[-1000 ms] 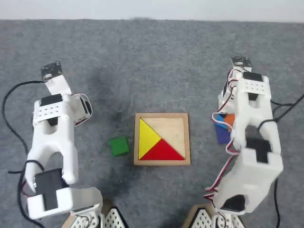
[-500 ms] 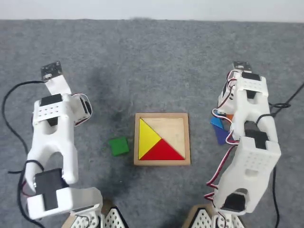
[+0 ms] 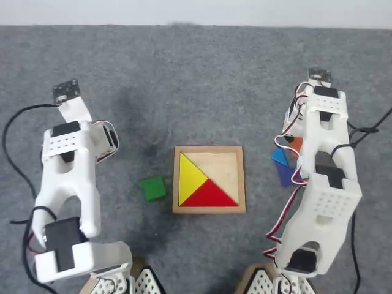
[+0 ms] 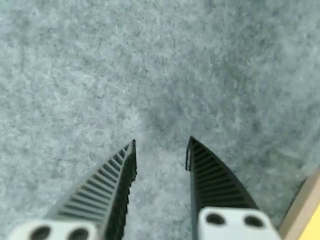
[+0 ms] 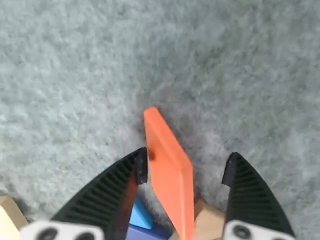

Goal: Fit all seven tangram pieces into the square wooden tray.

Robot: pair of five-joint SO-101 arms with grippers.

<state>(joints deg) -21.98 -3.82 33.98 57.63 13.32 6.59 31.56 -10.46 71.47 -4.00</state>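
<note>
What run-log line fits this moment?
square wooden tray: yellow triangle, red triangle in | right gripper: open around orange wooden piece | left gripper: open, empty

Bright, even light from overhead. A soft shadow lies on the grey carpet (image 3: 202, 73) beside my left arm (image 3: 67, 177); the orange piece (image 5: 167, 160) darkens the pile just beside it.
</note>
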